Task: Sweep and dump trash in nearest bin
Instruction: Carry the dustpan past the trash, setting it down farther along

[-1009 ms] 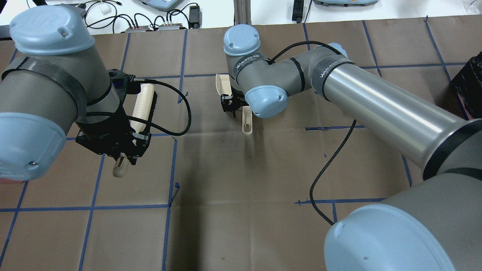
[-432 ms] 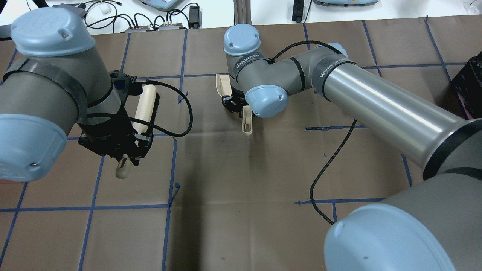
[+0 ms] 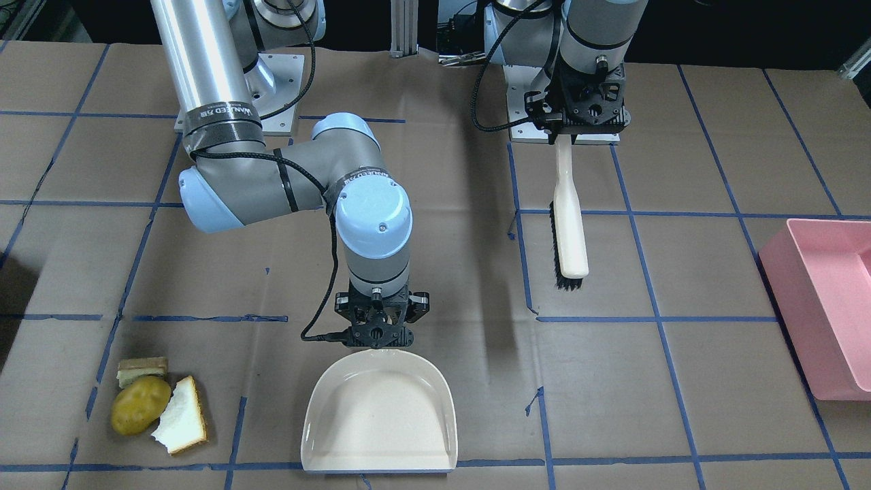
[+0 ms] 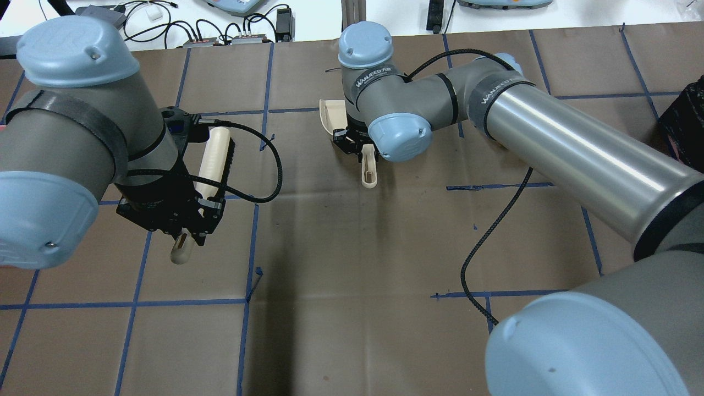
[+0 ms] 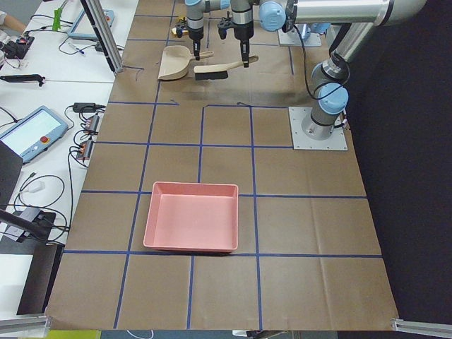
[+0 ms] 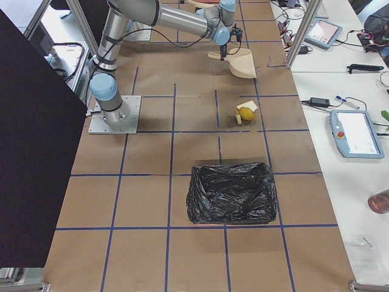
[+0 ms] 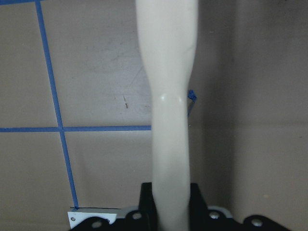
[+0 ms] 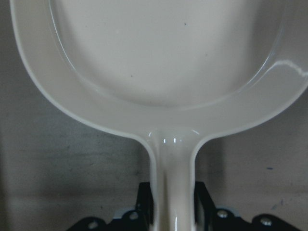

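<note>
The trash lies together at the front view's lower left: a yellow-brown potato lump [image 3: 139,405], a bitten white bread slice [image 3: 182,416] and a layered sandwich chunk [image 3: 141,369]. My right gripper [image 3: 378,337] is shut on the handle of a cream dustpan [image 3: 380,415], whose pan is about a tile's width from the trash. It fills the right wrist view [image 8: 163,57]. My left gripper [image 3: 562,133] is shut on the handle of a cream brush with black bristles [image 3: 569,224], which is held far from the trash. The handle shows in the left wrist view [image 7: 168,106].
A pink bin [image 3: 823,306] stands at the table's end on my left. A bin lined with a black bag [image 6: 231,191] stands towards my right end, closer to the trash [image 6: 246,112]. Blue tape lines grid the brown table.
My right arm has shifted the dustpan a little to the right in the overhead view. My left arm has kept the brush almost still. My right gripper has closed on the dustpan's handle; my left grip is unchanged.
</note>
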You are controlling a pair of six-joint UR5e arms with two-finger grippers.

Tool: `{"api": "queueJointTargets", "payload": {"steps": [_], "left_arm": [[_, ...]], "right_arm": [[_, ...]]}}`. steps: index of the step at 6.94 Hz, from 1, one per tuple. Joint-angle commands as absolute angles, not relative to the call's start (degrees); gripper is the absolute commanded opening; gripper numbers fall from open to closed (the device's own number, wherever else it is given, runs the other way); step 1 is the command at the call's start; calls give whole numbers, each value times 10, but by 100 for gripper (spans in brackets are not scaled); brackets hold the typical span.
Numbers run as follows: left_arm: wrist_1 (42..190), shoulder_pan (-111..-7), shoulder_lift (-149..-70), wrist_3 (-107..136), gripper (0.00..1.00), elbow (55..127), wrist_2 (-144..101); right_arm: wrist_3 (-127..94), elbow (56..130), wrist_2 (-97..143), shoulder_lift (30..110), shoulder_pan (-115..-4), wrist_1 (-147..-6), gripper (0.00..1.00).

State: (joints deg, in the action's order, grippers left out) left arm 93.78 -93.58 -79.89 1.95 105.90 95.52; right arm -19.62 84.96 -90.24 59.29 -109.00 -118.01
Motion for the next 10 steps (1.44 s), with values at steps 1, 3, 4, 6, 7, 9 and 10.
{"api": "queueJointTargets", "payload": {"steps": [1, 3, 4, 6, 7, 9, 10], "left_arm": [[938, -935, -800, 20, 0, 1059, 945], [938, -935, -800, 19, 0, 1059, 944], [938, -935, -799, 20, 0, 1058, 933], [938, -935, -799, 20, 0, 1058, 926], [938, -935, -800, 20, 0, 1058, 926], [937, -936, -801, 20, 0, 1058, 925], [937, -936, -801, 19, 0, 1058, 925]], "right_arm": [[-190, 837, -901, 625, -1067, -1147, 3], [-174, 840, -898, 647, -1047, -1119, 3], [-136, 845, -901, 658, -1037, -1102, 3], [-19, 847, -901, 693, -973, -1044, 3], [49, 857, -902, 714, -937, -1026, 3], [198, 912, -932, 764, -871, -1027, 3], [291, 944, -942, 794, -825, -1035, 3]]}}
